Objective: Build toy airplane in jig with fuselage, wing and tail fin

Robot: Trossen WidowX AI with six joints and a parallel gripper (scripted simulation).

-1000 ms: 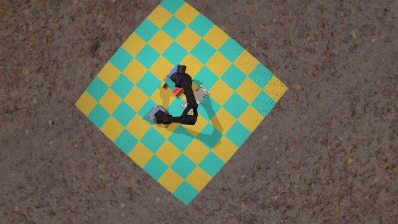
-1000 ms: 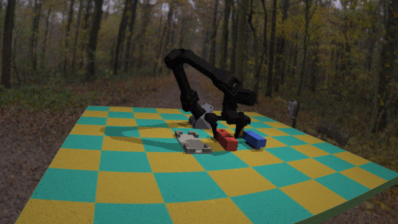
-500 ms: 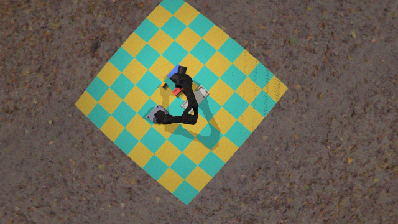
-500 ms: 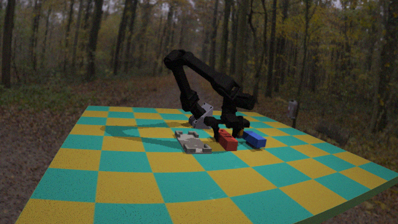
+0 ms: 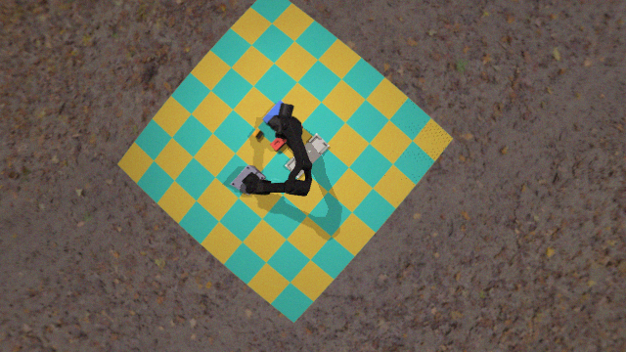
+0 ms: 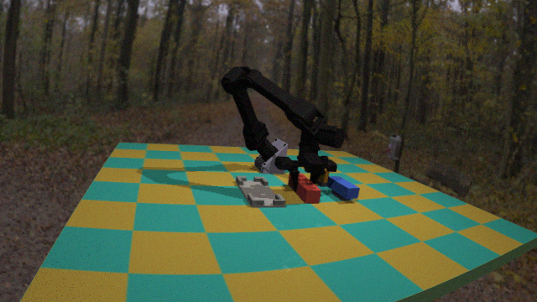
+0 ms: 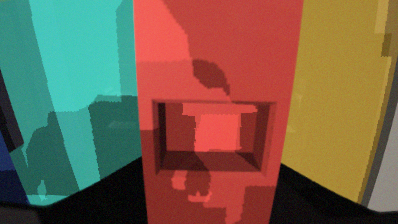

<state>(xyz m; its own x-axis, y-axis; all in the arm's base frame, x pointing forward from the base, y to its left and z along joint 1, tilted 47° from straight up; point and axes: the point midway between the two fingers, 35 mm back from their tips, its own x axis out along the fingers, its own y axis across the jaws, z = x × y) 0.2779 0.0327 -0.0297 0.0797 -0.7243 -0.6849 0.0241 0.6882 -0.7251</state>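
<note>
The red fuselage [image 5: 278, 144] [image 6: 310, 194] [image 7: 220, 75] lies on the mat between the wing and the cradle, its open socket facing up in the wrist view. My gripper [image 6: 305, 184] [image 7: 207, 159] is shut on the fuselage, one finger against each long side, near the socket. The grey cradle [image 5: 320, 145] [image 6: 260, 190] [image 7: 387, 185] is empty and stands beside the fuselage. The blue wing [image 5: 272, 112] [image 6: 344, 188] lies on the other side. The small orange tail fin [image 5: 258, 134] [image 6: 324, 178] stands near the wing, partly hidden behind my gripper in the exterior view.
The arm's grey base plate [image 5: 241, 182] [image 6: 280, 155] is on the mat beyond the parts. The arm reaches over the cradle in the top view and hides part of it. The checkered mat [image 5: 293, 293] [image 6: 168, 252] extends around everything.
</note>
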